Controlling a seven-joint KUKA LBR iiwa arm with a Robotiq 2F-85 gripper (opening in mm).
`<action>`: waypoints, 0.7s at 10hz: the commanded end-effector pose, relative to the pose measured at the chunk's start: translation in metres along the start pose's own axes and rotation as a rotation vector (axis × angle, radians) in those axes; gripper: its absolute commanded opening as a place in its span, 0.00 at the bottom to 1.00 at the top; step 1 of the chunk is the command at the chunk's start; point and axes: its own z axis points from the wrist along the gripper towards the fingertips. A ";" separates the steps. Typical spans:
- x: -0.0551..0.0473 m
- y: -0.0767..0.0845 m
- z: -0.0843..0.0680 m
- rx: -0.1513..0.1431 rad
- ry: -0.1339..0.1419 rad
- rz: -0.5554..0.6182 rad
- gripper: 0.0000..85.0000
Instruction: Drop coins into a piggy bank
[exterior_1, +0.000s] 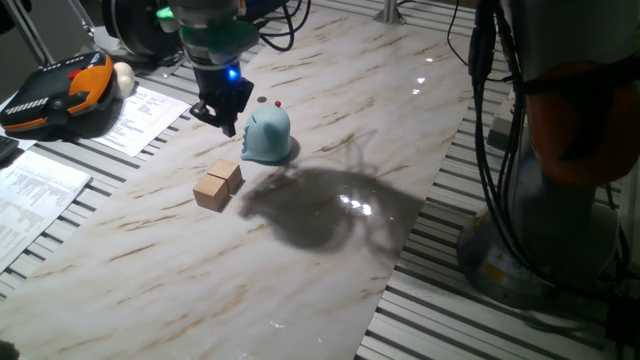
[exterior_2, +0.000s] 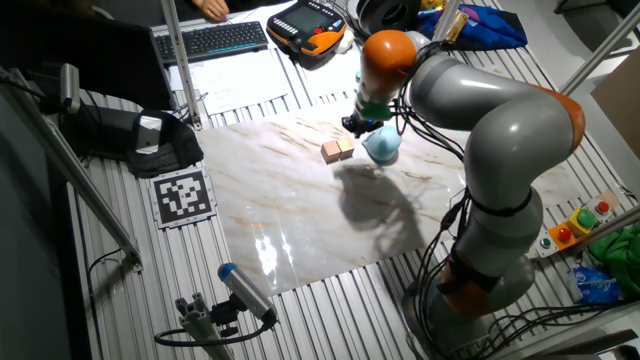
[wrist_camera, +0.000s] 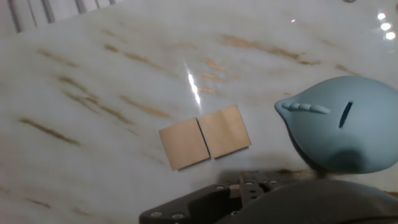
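Observation:
The light blue piggy bank (exterior_1: 267, 135) stands on the marble board, with its slot (wrist_camera: 346, 114) facing up in the hand view. Two tiny coins, one dark (exterior_1: 262, 101) and one reddish (exterior_1: 277, 104), lie on the board just behind it. My gripper (exterior_1: 224, 120) hovers just left of the piggy bank, well above the board. Its fingers are dark and seen side-on, so I cannot tell their gap or whether they hold anything. In the hand view only the gripper's dark body (wrist_camera: 249, 199) shows at the bottom edge. The piggy bank also shows in the other fixed view (exterior_2: 381, 145).
Two tan wooden cubes (exterior_1: 218, 183) sit side by side on the board in front of the gripper, and also show in the hand view (wrist_camera: 204, 137). An orange and black pendant (exterior_1: 55, 92) and papers (exterior_1: 140, 115) lie off the board's left. The robot base (exterior_1: 560, 150) stands at the right.

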 end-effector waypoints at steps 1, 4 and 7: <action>0.005 0.000 -0.002 0.008 0.000 -0.031 0.00; 0.013 0.000 -0.006 0.031 -0.003 -0.080 0.00; 0.015 -0.007 -0.010 0.007 -0.007 -0.127 0.00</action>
